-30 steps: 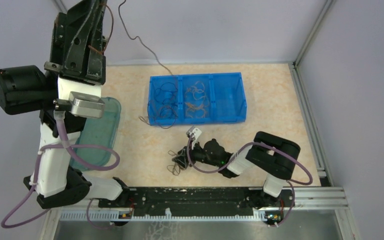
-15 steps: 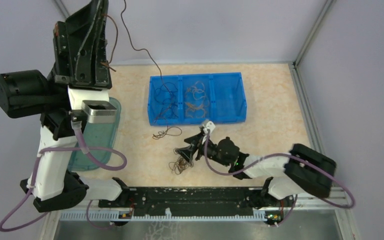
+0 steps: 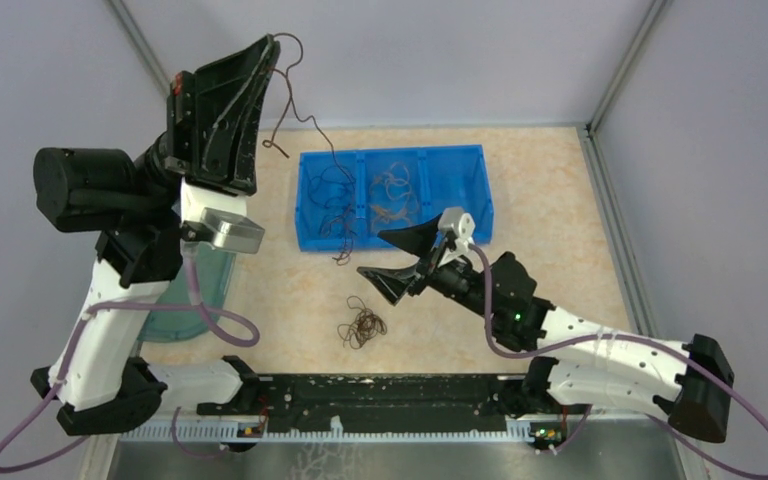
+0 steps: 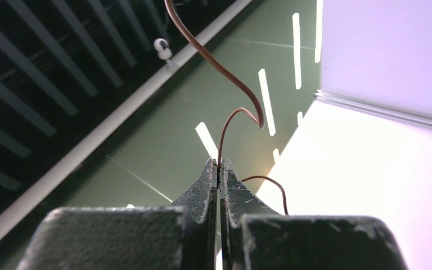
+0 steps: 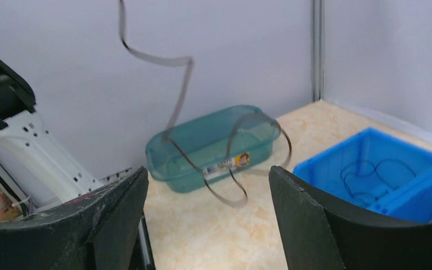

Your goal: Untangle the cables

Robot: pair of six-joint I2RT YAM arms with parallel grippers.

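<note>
Robot lab cell: plain lilac walls (image 3: pixel 430 60) framed by aluminium posts (image 3: pixel 620 62), mounting rail (image 3: pixel 390 390) at 6 o'clock of beige surface (image 3: pixel 550 190).

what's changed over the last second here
The right gripper opened wide, let go of the tangle and drew back toward the blue bin. The left gripper, shut on the brown wire, swung right, pulling the wire with it. The tangle remains on the table; the bin has not moved.

Wide-apart end effector (image 5: pixel 207 171) — curly wire (image 5: pixel 220 194), teal tub (image 5: pixel 194 169), blue bin (image 5: pixel 329 160) beyond.
</note>
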